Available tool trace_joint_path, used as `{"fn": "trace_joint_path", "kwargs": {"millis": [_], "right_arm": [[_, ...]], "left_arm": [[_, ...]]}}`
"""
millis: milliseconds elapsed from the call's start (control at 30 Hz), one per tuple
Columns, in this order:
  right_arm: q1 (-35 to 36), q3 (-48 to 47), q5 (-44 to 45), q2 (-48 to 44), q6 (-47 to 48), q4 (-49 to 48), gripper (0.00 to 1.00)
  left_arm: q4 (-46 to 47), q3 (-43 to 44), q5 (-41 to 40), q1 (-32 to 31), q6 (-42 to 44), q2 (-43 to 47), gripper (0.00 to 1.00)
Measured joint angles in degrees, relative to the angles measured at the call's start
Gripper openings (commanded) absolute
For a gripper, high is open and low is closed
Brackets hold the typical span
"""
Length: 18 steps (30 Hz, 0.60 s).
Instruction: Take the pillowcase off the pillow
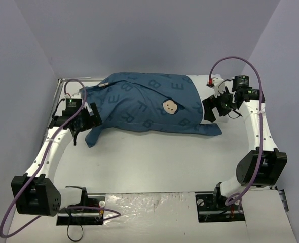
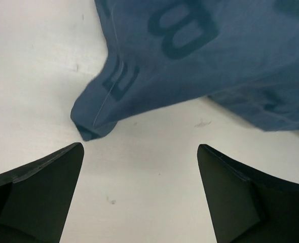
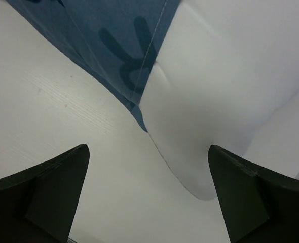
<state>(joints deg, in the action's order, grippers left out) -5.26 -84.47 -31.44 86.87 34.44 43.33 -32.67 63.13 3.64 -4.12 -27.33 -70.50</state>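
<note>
The dark teal-blue pillowcase (image 1: 139, 104) with darker letters and a mouse face patch (image 1: 170, 107) lies across the back of the table, covering most of the pillow. The white pillow (image 1: 202, 85) sticks out at the right end. My left gripper (image 1: 92, 116) is open at the pillowcase's left end. In the left wrist view the open gripper (image 2: 140, 152) is empty above the table, with a loose pillowcase corner (image 2: 95, 125) just ahead. My right gripper (image 1: 209, 110) is open beside the pillow's bare end. In the right wrist view the open gripper (image 3: 148, 149) faces the pillow (image 3: 215, 91) and the pillowcase hem (image 3: 119, 45).
Grey walls enclose the table on the left, back and right. A red connector (image 1: 209, 83) and purple cable (image 1: 230, 59) sit by the right arm near the pillow's far corner. A crinkled plastic sheet (image 1: 149, 200) lies between the arm bases at the near edge.
</note>
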Motion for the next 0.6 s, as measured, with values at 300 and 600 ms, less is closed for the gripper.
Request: {"fn": "trace_joint_path", "kwargs": {"millis": [300, 600], "right_arm": [[0.11, 0.81, 5.27, -0.48, 16.17, 0.76, 0.96], [0.09, -3.34, 6.12, 2.27, 25.03, 0.74, 0.87]], "left_arm": [[3.04, -4.79, 4.00, -1.36, 7.39, -3.26, 0.96], [6.16, 1.70, 3.28, -4.81, 17.29, -15.89, 0.74]]}}
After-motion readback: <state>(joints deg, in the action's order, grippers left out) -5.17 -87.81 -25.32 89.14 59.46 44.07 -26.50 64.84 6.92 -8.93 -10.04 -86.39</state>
